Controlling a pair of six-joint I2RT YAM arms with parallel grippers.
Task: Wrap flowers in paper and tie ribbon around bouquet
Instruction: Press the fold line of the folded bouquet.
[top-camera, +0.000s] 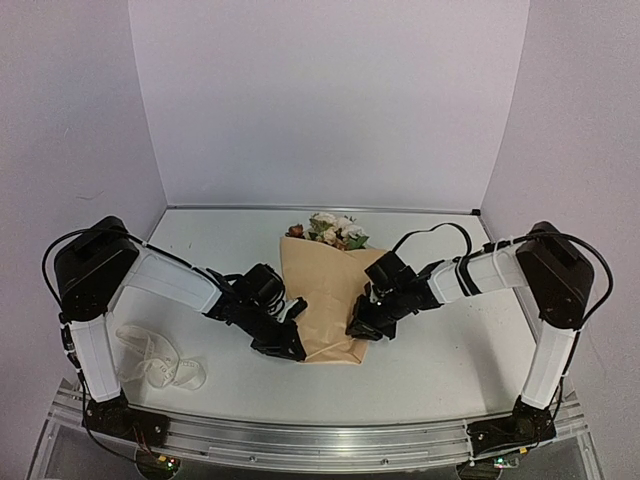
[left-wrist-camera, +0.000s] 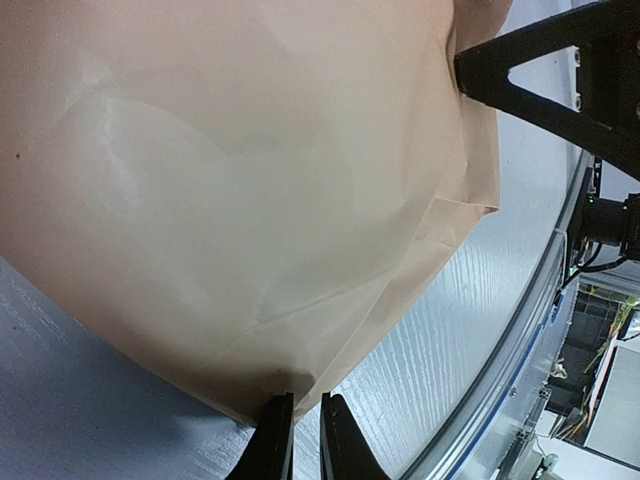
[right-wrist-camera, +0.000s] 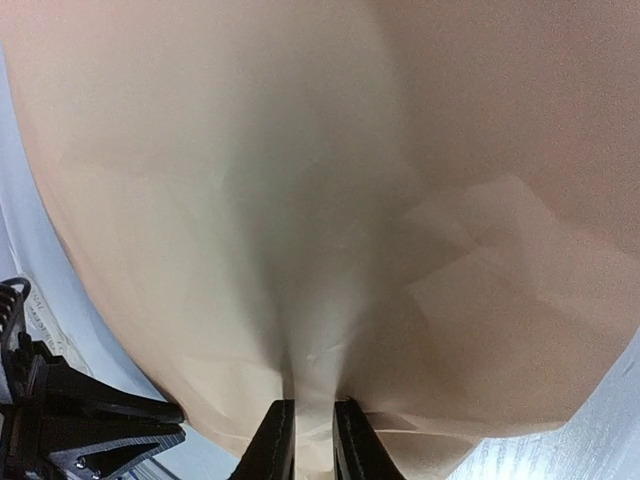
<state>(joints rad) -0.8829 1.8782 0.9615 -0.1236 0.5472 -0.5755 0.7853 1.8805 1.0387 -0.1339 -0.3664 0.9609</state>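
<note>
Peach-tan paper (top-camera: 322, 290) is pinched by both grippers at its near end.
Seen from above, the paper lies mid-table, folded over the flowers (top-camera: 331, 230), whose heads poke out at its 12 o'clock end. The left gripper (left-wrist-camera: 305, 405) holds the sheet's 7 o'clock edge, fingers nearly together on it. The right gripper (right-wrist-camera: 312, 408) is clamped on a gathered fold at 4 o'clock. The ribbon (top-camera: 160, 360) lies loose on the table (top-camera: 440, 370), well apart toward 8 o'clock.
</note>
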